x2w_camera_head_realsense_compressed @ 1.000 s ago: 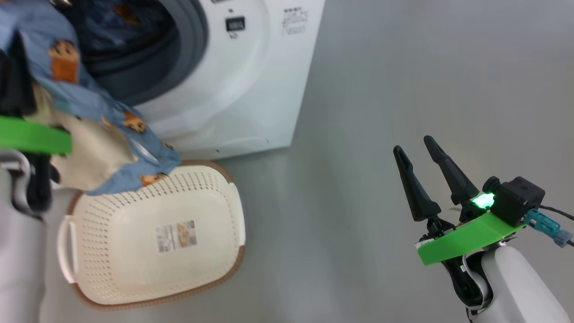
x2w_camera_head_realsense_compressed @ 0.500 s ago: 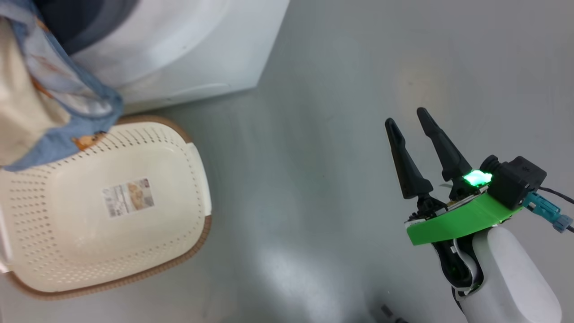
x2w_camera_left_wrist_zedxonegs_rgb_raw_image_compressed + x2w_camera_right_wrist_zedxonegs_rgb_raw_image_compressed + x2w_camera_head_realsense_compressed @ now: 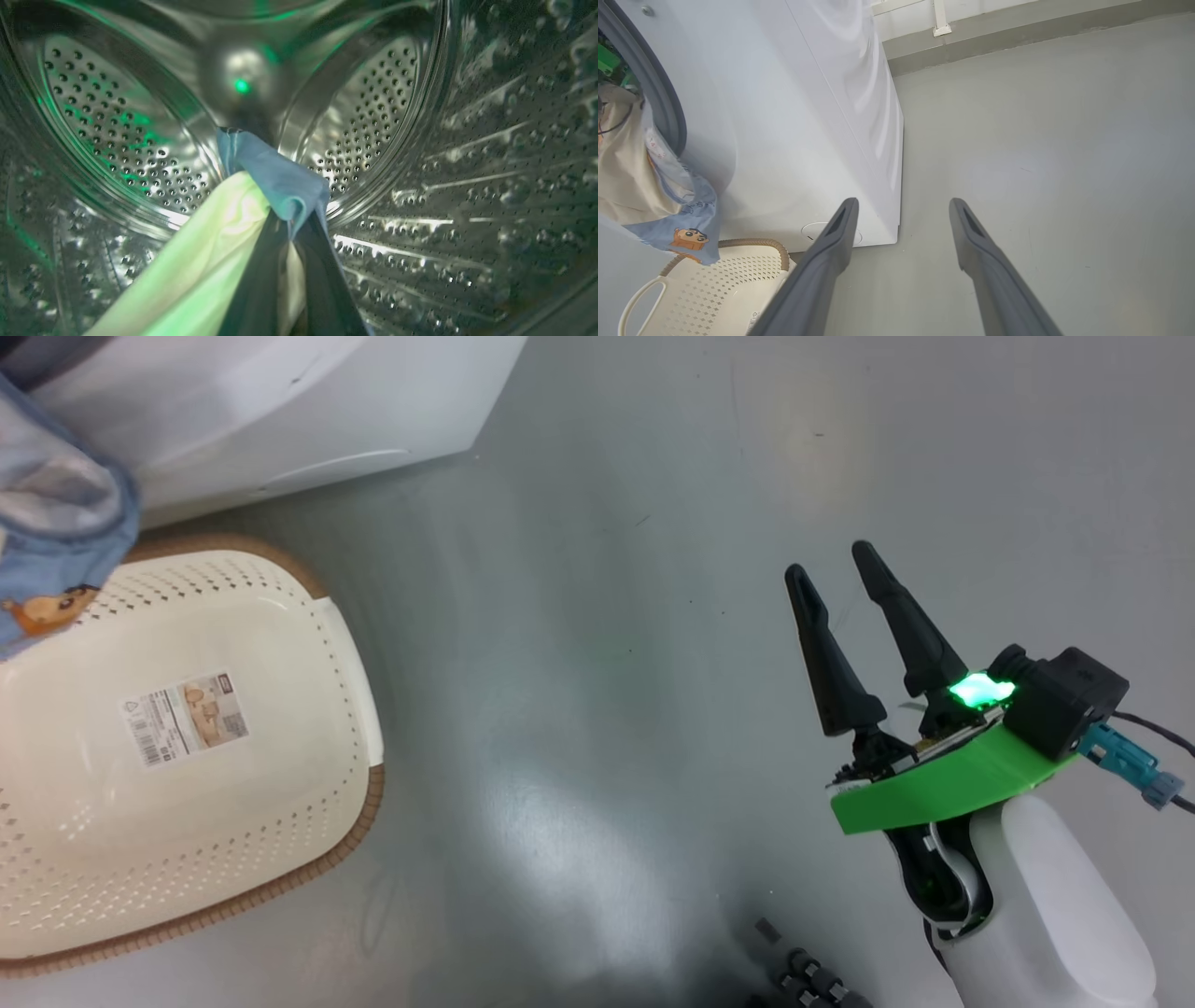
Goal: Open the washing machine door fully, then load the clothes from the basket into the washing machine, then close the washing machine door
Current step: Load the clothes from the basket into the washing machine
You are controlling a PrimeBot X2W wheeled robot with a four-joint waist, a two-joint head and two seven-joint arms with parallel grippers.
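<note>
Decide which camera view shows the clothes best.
The right wrist view: the clothes hang from the washing machine's opening over the basket, cream piece and cartoon print clear. The head view catches one blue corner; the left wrist view shows a bunch in the left pincer inside the steel drum.

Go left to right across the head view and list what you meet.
basket → grey floor → right claw → black camera on its wrist. The clothes and the washing machine share the basket's span, so they are left out.
</note>
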